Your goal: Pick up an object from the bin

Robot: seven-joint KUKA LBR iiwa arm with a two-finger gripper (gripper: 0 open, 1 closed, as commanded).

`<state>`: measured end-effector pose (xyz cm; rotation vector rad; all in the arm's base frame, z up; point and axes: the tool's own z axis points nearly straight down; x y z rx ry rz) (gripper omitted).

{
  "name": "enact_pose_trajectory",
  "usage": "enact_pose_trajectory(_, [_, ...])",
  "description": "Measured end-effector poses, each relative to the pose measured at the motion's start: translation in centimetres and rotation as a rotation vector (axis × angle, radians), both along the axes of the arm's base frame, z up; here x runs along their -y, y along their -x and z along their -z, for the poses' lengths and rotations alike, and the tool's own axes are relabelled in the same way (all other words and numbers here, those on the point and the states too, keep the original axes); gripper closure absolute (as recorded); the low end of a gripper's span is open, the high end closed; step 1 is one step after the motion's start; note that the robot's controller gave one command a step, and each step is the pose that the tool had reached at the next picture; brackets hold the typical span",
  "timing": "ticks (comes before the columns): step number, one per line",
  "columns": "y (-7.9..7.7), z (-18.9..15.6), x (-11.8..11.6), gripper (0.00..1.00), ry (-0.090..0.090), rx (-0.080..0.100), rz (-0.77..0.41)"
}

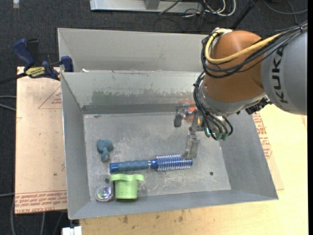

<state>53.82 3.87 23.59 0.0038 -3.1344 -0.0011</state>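
My gripper (185,132) hangs below the orange wrist cover in the right half of the bin. Its fingers are open, with nothing between them. The lower fingertip (191,150) reaches down to just above the right end of a blue hairbrush (151,164). The brush lies flat along the bin floor, bristle head to the right and handle to the left. The other fingertip (179,117) stands higher, near the back wall.
A lime-green flanged cup (126,185) lies at the front left, just below the brush handle. A small shiny ball (103,194) sits beside it. A small blue-grey piece (103,149) rests farther back. The arm covers the bin's right back corner.
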Motion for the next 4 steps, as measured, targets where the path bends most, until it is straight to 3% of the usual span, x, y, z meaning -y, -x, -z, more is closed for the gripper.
enact_pose_trajectory(1, [1.1, 17.1, 0.8, 0.00, -0.001, 0.001, 0.013])
enact_pose_trajectory(2, [3.7, 13.5, -1.0, 0.00, -0.001, 0.006, -0.046])
enact_pose_trajectory(3, [3.3, 13.6, 1.0, 0.00, 0.000, 0.008, 0.020])
enact_pose_trajectory(4, [4.3, 16.8, -0.5, 0.00, -0.001, 0.006, 0.015])
